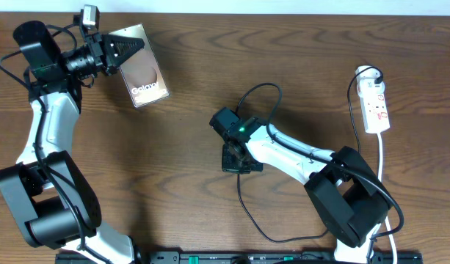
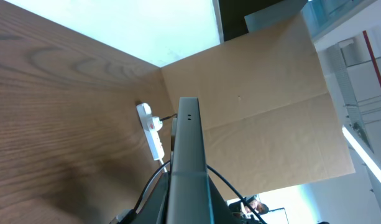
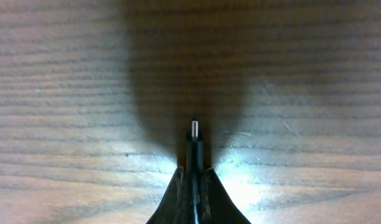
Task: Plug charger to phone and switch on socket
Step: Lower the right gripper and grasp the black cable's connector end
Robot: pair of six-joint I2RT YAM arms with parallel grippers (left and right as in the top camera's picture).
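left gripper: clamped on upper-left corner of the phone, far-left end of the table
phone: screen facing up, skewed to the table edges, "Galaxy" text readable from overhead; edge-on up mid-frame in left wrist view; lifted well clear of the wood
right gripper: fingers pinched shut on the charger, pointed down at table centre
plug tip: small metal tongue sticking out past the fingertips, just above bare wood, in the gripper's own shadow
charger cable: thin black, trailing toward the near edge
socket: white strip flat at far right, well apart from both grippers; white plug at its far end, white cord running toward the near edge
phone to plug tip: well apart, not mated
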